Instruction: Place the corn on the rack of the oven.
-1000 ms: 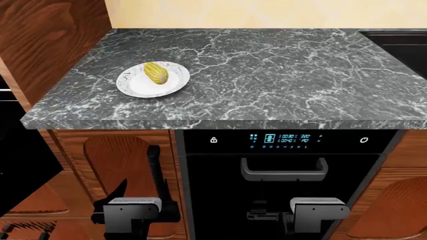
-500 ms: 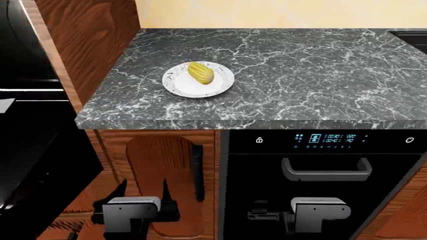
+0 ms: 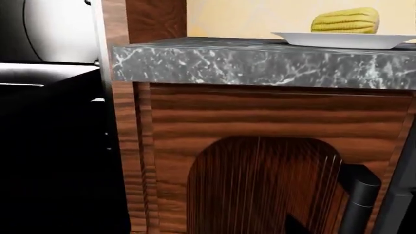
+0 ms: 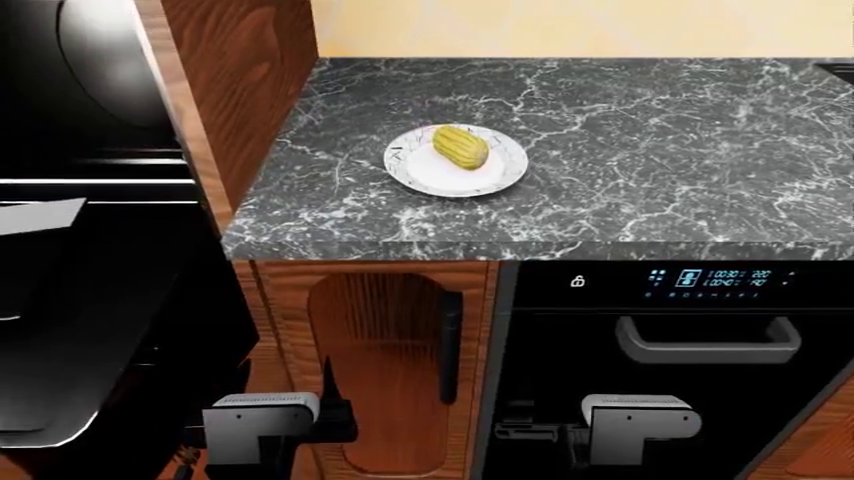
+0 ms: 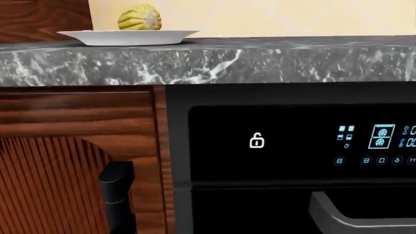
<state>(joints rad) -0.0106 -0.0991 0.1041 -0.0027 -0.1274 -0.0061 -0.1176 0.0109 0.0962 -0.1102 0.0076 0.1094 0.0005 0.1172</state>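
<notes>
Head view: we see the corn on a white plate on the marble bench. The oven sits below, door shut. We see both end effectors empty.

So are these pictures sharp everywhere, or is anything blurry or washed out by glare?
Head view: crisp throughout, the corn and white plate evenly lit. Left wrist view: a soft white sheen on the dark surface beside the wooden cabinet. Right wrist view: sharp, the oven display glowing cyan.
</notes>
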